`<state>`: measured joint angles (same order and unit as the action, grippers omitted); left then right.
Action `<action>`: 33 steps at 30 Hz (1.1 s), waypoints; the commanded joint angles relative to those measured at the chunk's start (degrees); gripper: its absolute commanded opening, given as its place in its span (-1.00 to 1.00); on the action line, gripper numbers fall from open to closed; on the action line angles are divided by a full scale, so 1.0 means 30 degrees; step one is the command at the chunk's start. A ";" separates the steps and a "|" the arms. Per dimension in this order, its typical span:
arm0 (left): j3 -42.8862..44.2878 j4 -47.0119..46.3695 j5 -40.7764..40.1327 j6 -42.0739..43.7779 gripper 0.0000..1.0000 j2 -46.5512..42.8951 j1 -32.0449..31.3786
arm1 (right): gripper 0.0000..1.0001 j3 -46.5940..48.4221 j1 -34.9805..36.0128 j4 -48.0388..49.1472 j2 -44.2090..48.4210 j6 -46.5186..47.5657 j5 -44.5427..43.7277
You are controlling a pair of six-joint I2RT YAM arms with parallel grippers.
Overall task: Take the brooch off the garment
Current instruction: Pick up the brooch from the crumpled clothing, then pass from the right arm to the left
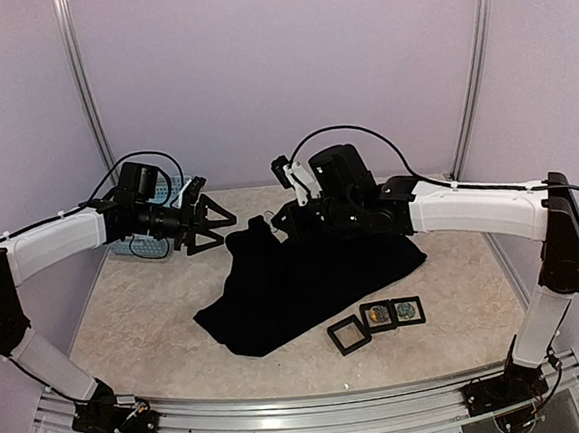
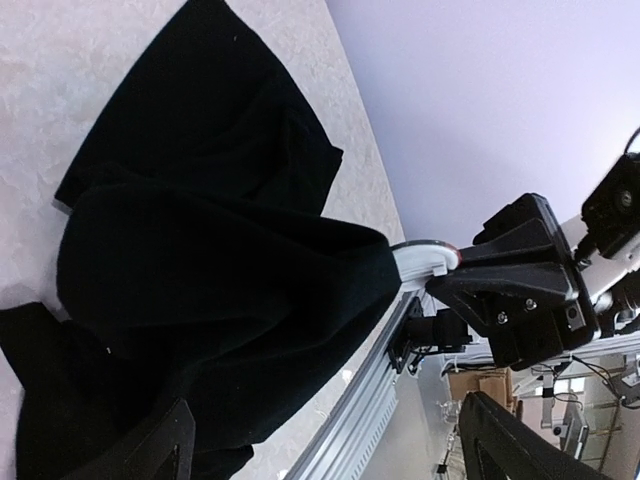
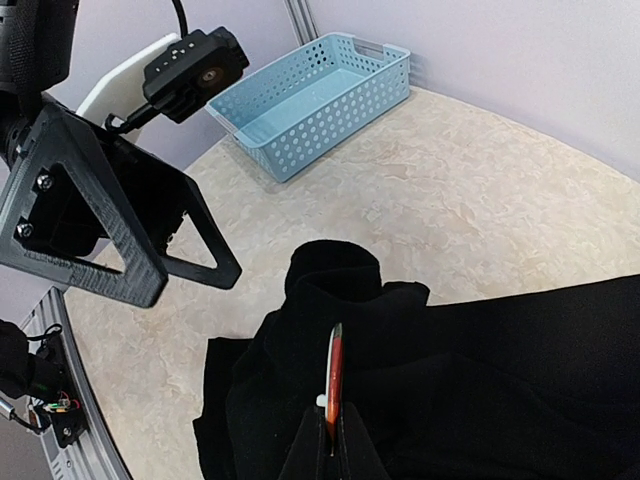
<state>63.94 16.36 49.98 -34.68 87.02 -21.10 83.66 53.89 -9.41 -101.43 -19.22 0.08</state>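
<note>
While the left pincer hangs spread wide and empty above the tabletop, left of the garment, we see the right pincer clenched on the thin, red-edged brooch over the garment's far-left folds, mid-tabletop.

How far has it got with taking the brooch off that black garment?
Not done yet: the right hand is shut on a thin red-edged piece, probably the brooch, seen edge-on. In hand: it holds that just over the garment; the left hand stands open and empty. Left: the piece still looks attached to the cloth; it is not set down yet.
</note>
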 commanded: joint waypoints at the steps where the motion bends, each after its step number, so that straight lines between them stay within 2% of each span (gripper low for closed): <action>1: 0.0781 0.0731 -0.0391 0.3081 0.84 -0.1276 0.0544 | -1.00 -0.0575 -0.0967 0.1259 0.0756 -0.0141 0.3832; 8: 0.1813 0.1011 0.2945 0.5948 0.92 -0.0744 0.0234 | -1.00 -0.0581 -0.2388 0.1695 0.0126 -0.1083 0.9219; 16: 0.2439 0.1168 0.3888 0.7019 0.85 0.0425 -0.0702 | -1.00 0.0514 -0.2777 0.0078 -0.0985 -0.0661 1.2932; 20: 0.2669 0.1961 0.3997 0.7915 0.71 0.0977 -0.0832 | -1.00 0.0757 -0.2817 0.0127 -0.1568 -0.0909 1.4691; 24: 0.3093 0.2965 0.4472 0.8453 0.44 0.1597 -0.1210 | -1.00 0.1019 -0.2814 0.0070 -0.2026 -0.0980 1.5384; 33: 0.3151 0.3558 0.4005 0.8570 0.17 0.2300 -0.2315 | -1.00 0.1569 -0.2801 -0.0326 -0.2711 -0.0953 1.6510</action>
<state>71.92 25.26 61.71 -10.17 92.51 -26.24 86.63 45.82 -9.50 -108.12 -22.00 45.93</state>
